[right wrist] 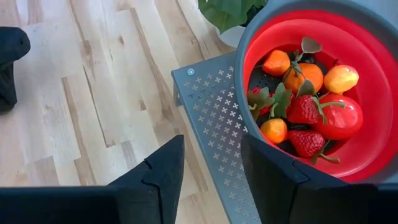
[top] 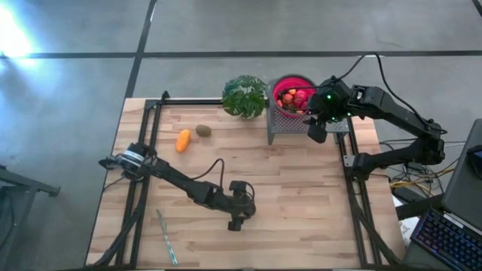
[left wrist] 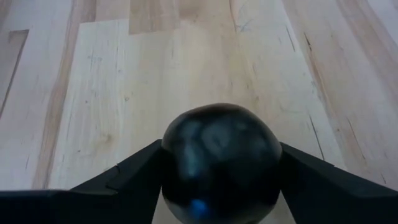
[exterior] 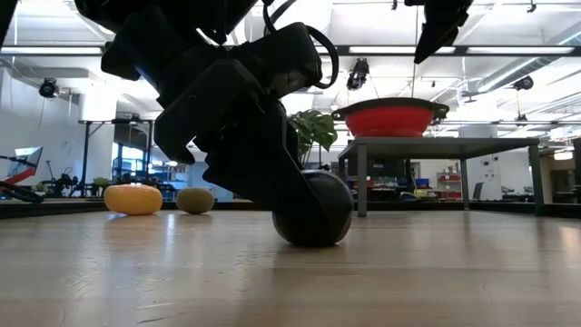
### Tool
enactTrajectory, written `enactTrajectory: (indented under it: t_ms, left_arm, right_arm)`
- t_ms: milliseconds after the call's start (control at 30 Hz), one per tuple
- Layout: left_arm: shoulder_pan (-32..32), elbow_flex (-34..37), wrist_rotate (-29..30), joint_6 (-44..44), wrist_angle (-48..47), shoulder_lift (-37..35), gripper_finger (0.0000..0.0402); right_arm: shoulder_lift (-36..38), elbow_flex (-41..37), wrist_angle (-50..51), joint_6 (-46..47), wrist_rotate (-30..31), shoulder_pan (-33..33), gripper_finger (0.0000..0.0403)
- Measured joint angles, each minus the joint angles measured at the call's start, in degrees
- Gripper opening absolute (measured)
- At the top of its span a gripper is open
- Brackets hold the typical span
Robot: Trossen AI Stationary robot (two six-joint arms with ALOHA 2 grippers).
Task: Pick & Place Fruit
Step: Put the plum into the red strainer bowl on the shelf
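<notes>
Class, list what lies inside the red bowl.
The red bowl holds strawberries, small orange fruits, a red apple; anything beneath them is covered.

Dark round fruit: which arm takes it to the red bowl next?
Left. Its pincer already flanks the dark round fruit at mid-table. The right pincer hangs open and empty beside the red bowl, far away.

no readable text, labels, numbers, signs

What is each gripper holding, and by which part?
The left gripper clasps the dark round fruit across its sides, on the table. The right gripper, open, holds nothing.
</notes>
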State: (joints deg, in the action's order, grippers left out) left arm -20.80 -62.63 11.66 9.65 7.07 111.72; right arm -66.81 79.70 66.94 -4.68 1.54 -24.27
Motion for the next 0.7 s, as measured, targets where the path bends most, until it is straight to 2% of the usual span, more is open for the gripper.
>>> enactTrajectory:
  t_ms: [267,533,700]
  left_arm:
    - [0.0,0.0,0.0,1.5,0.0,0.0,0.0275]
    - [0.4,0.1,-0.1,7.0,0.0,-2.0,0.0275]
    - [0.5,0.1,-0.6,7.1,2.6,-4.2,0.0275]
  right_arm:
    - [0.0,0.0,0.0,-2.5,0.0,0.0,0.0127]
    - [-0.1,0.0,-2.0,-6.0,0.0,0.0,0.0107]
    - [0.3,-1.2,-3.9,-9.3,0.2,3.7,0.0098]
